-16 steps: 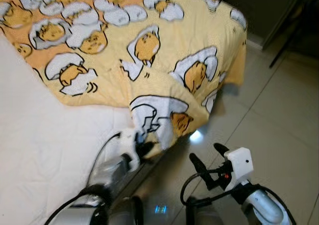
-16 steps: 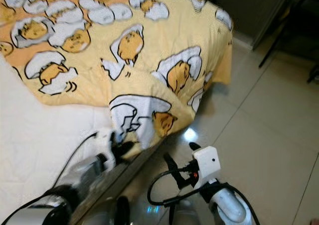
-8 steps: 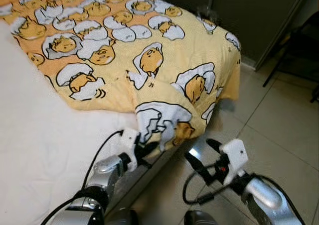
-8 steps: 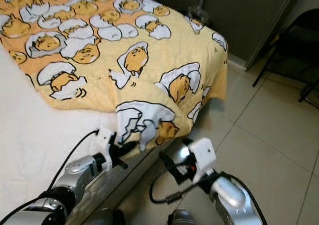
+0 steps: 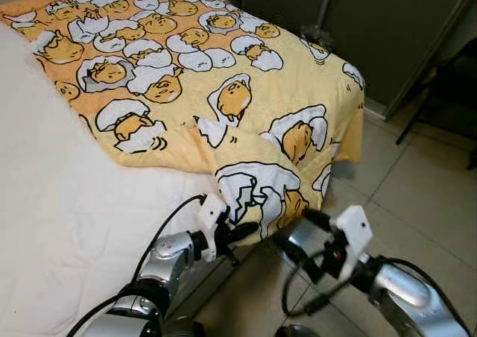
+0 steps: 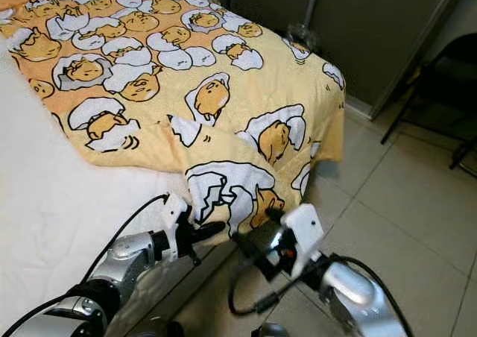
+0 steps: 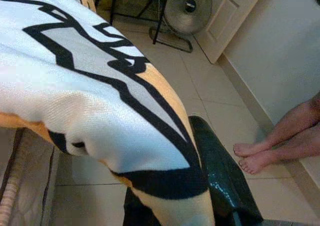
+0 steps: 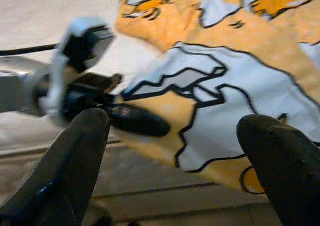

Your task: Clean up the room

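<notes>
A: Where's the blanket (image 5: pixel 223 91)?

B: Spread over the foot end of the bed (image 5: pixel 52 225), one corner hanging off the bed's edge. Left gripper (image 5: pixel 240 232) is clamped on that corner. Right gripper (image 5: pixel 298 232) sits just beside the same corner, fingers (image 8: pixel 75 156) spread wide, holding nothing.

A: Step in hand?

B: Looks like straightening the blanket. The right should pinch the hem near the bed's edge, apart from the left, then both pull evenly so the fabric doesn't bunch.

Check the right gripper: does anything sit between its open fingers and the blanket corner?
The left gripper does. The right gripper faces the yellow blanket corner, beside the left gripper, which is shut on that corner.
</notes>
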You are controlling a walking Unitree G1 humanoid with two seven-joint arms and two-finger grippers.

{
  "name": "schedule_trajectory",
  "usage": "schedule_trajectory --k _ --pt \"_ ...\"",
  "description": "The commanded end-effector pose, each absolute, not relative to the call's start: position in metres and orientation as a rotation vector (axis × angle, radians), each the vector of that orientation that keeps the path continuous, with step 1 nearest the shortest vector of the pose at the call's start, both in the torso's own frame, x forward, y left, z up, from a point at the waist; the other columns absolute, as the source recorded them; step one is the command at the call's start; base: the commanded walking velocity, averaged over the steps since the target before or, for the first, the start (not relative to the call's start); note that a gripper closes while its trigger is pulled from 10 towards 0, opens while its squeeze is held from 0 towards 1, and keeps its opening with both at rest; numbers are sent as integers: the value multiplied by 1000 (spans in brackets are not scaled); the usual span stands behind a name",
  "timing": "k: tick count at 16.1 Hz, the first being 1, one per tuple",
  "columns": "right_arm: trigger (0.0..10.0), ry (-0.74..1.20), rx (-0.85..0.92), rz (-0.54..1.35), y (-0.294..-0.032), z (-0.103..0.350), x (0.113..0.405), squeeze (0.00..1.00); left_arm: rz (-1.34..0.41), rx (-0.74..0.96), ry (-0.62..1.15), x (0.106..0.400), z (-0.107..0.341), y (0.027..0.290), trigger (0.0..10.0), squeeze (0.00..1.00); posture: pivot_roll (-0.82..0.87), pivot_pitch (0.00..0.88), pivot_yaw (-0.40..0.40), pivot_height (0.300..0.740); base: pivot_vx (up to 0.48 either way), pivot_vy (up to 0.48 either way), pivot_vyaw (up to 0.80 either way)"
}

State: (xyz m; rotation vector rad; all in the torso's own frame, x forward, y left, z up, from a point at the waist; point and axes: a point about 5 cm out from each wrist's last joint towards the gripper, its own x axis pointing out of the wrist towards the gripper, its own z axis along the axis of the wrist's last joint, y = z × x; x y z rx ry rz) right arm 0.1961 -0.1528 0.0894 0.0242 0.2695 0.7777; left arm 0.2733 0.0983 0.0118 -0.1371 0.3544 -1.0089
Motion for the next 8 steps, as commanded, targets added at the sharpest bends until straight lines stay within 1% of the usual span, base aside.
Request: schedule_trajectory --k 1,5,8 --pt "10000 264 43 840 -149 97 190 0 -1022 -121 366 270 9 99 0 0 -131 38 -5 740 0 0 0" --pt "10000 266 59 831 -150 99 189 0 -995 -100 388 268 4 104 0 0 -141 40 -1 740 0 0 0" --pt "10000 271 79 823 -148 97 189 0 -971 -131 364 269 6 106 0 0 -139 41 2 740 0 -442 0"
